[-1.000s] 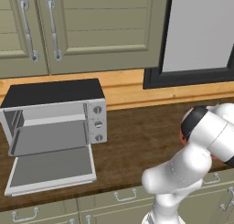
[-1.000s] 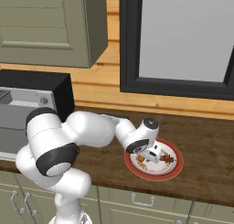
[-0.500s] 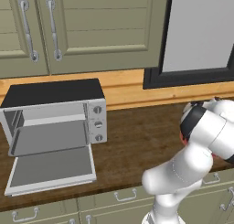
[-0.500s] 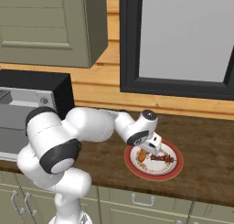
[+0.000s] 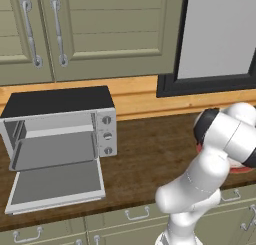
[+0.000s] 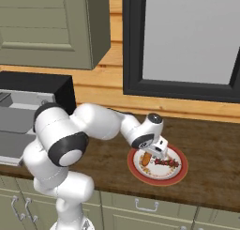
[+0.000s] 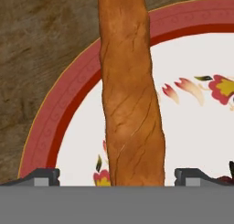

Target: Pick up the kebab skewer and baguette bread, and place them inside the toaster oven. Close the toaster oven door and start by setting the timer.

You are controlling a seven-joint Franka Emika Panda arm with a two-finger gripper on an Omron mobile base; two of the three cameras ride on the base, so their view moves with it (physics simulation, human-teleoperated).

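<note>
The baguette bread [image 7: 130,104] runs up the middle of the hand view, lying on a red-rimmed plate [image 7: 68,104]. My gripper [image 7: 118,176] is open, one fingertip on each side of the loaf with a gap on both sides. From the right base camera, the gripper [image 6: 153,154] hangs low over the plate [image 6: 180,170], above the baguette bread [image 6: 146,159], and the kebab skewer [image 6: 167,163] lies to its right. The toaster oven [image 5: 60,119] stands far left, and its door [image 5: 55,181] is dropped open, flat.
Wall cabinets [image 5: 75,34] hang above the oven, and a dark-framed window [image 6: 187,41] sits behind the plate. A wooden backsplash ledge [image 5: 140,96] runs along the rear of the dark counter [image 5: 145,154]. My arm's elbow [image 5: 225,134] covers most of the plate in the left base view.
My hand has shifted a little back and to the right over the plate, uncovering more of it. Plate, food and oven have not moved.
</note>
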